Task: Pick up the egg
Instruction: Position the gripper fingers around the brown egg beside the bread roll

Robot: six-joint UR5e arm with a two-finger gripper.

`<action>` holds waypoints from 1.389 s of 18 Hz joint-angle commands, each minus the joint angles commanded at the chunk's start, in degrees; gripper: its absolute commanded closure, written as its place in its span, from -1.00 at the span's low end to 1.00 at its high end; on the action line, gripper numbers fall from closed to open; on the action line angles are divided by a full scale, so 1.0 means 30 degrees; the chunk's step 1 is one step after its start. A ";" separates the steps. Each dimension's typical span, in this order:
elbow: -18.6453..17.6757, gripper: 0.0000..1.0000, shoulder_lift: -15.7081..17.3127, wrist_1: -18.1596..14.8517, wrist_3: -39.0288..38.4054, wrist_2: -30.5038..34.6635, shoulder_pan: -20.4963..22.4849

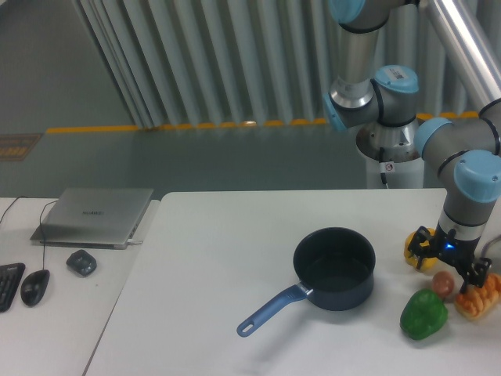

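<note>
We see the egg (444, 283) between the bread roll (479, 298) on its right and the pepper (423, 314) in front-left, the gripper (449, 266) just above it, the saucepan (333, 271) further left.

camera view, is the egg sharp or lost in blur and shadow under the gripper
Camera view: soft and low in detail overall; the egg shows only as a small tan blob, partly shaded under the gripper; a blue light glows on the gripper body; the pot interior reads dark, without strong glare.
</note>
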 joint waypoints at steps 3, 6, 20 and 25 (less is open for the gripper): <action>-0.0262 -1.00 0.0116 -0.0029 -0.0029 0.0089 -0.0117; -0.0410 -1.00 0.0117 -0.0029 -0.0029 0.0117 -0.0351; -0.0410 -1.00 -0.0176 0.0117 0.0645 0.0293 -0.0293; -0.0410 -0.73 -0.0059 0.0088 0.0645 0.0792 -0.0381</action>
